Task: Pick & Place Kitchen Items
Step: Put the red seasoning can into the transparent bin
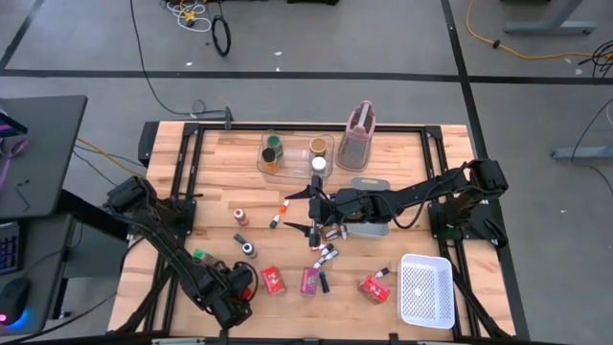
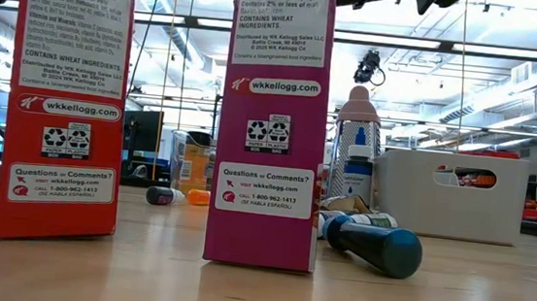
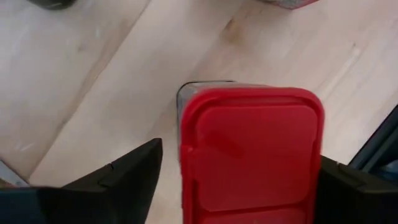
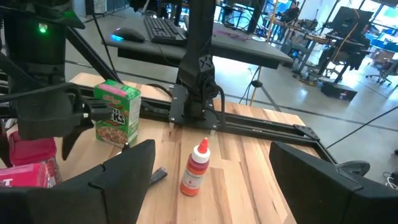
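Observation:
A jar with a red lid (image 3: 249, 155) stands upright on the wooden table (image 3: 81, 87). My left gripper (image 3: 239, 158) is open, pointing down over the jar near the table's front left (image 1: 239, 289), one finger on each side of the lid; one finger (image 3: 127, 174) stands clear of it, the other (image 3: 354, 186) close beside it. At the table's middle my right gripper (image 1: 305, 206) hangs open above an orange bottle (image 4: 194, 171), touching nothing. Red (image 1: 273, 280) and pink (image 1: 310, 281) packets stand near the left gripper, and a green packet (image 4: 117, 112) stands behind it.
A clear bin (image 1: 292, 153) with jars and a pinkish jug (image 1: 357, 139) stand at the back. A grey tray (image 1: 369, 182) lies under the right arm, and a white mesh basket (image 1: 426, 290) sits at the front right. Small bottles (image 1: 239, 216) and another red packet (image 1: 374, 287) lie scattered between them.

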Tool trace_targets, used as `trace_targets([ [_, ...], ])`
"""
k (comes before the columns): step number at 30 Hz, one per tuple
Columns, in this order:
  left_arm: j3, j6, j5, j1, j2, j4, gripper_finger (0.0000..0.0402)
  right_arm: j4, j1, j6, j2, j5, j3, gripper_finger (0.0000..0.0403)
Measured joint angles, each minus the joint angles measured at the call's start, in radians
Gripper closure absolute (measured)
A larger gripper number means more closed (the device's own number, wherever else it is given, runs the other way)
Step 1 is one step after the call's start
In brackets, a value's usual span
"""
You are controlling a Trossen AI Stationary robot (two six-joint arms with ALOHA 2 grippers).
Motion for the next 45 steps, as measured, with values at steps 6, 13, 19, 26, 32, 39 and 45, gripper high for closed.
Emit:
trace_targets([
  [6, 0.000, 0.019, -0.004, 0.000, 0.000, 0.017, 0.0163, 0.000, 0.000, 0.000, 0.000, 0.002, 0.000, 0.0073],
  [13, 0.000, 0.049, -0.006, 0.015, 0.000, 0.016, 0.0190, 0.000, 0.000, 0.000, 0.000, 0.002, 0.000, 0.0073],
  [19, 0.000, 0.068, 0.019, 0.042, -0.048, 0.006, 0.0177, 0.000, 0.000, 0.000, 0.000, 0.002, 0.000, 0.0073],
  [26, 0.001, 0.072, -0.071, 0.072, -0.217, -0.091, 0.0189, -0.011, 0.000, -0.019, -0.006, 0.038, 0.000, 0.0073],
  [32, 0.001, 0.210, -0.255, 0.126, -0.401, -0.117, 0.0182, -0.193, 0.000, 0.020, -0.085, 0.062, 0.000, 0.0073],
  [39, 0.001, 0.664, -0.404, 0.299, -0.536, -0.061, 0.0186, -0.425, 0.000, 0.127, -0.216, 0.062, -0.001, 0.0073],
  [45, 0.001, 1.180, -0.340, 0.561, -0.538, 0.085, 0.0186, -0.492, 0.000, 0.133, -0.257, 0.062, -0.001, 0.0073],
])
